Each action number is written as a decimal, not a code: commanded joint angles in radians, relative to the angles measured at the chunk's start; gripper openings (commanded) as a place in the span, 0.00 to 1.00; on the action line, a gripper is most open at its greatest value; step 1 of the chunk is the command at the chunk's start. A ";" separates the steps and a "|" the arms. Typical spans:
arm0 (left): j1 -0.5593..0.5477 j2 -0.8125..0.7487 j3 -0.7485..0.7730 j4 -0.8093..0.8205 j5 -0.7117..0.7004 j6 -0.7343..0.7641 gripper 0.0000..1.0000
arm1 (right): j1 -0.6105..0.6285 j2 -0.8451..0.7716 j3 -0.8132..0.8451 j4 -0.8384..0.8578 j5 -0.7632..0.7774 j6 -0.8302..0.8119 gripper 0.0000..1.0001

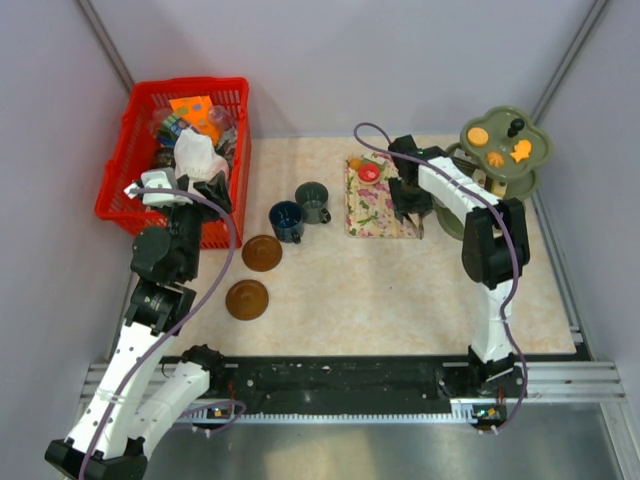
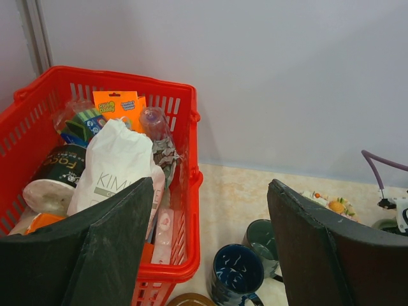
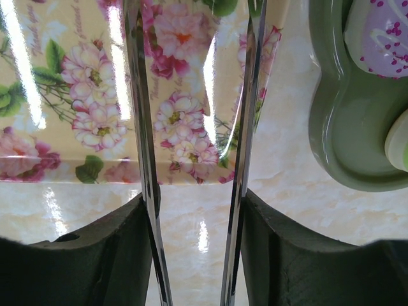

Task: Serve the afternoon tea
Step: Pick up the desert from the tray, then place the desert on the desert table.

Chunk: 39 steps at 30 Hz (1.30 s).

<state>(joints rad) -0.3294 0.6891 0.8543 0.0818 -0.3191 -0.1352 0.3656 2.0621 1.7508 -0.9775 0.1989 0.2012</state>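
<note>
Our left arm [image 1: 135, 365] at seven o'clock and right arm [image 1: 490, 320] at four show white links, black joints and a looping purple cable [image 1: 236, 236] each; the tool fingers [image 2: 108, 255] are matte black.

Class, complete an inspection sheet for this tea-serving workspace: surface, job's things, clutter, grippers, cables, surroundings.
Surface: beige marbled table with a floral tray.
Job's things: navy mug, dark-green mug, two saucers on table; stand holds pastries; red pastry on tray.
Clutter: red basket of mixed items.
Grippers: left gripper jaws apart, empty, over basket edge; right gripper closing on tongs.
Cables: purple cable along each arm.
Surroundings: plain grey walls.
</note>
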 commanded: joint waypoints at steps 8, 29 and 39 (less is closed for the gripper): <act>-0.002 -0.011 0.003 0.036 0.009 0.003 0.77 | 0.006 -0.077 0.039 0.013 0.017 -0.006 0.41; -0.002 -0.034 0.000 0.041 0.009 -0.006 0.77 | 0.010 -0.430 0.243 -0.179 -0.043 -0.006 0.40; -0.002 -0.034 -0.004 0.045 0.015 -0.015 0.77 | -0.020 -0.457 0.420 -0.320 0.206 0.023 0.41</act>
<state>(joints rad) -0.3294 0.6655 0.8543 0.0826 -0.3180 -0.1364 0.3634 1.6505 2.1361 -1.2354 0.2768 0.2020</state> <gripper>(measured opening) 0.774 0.422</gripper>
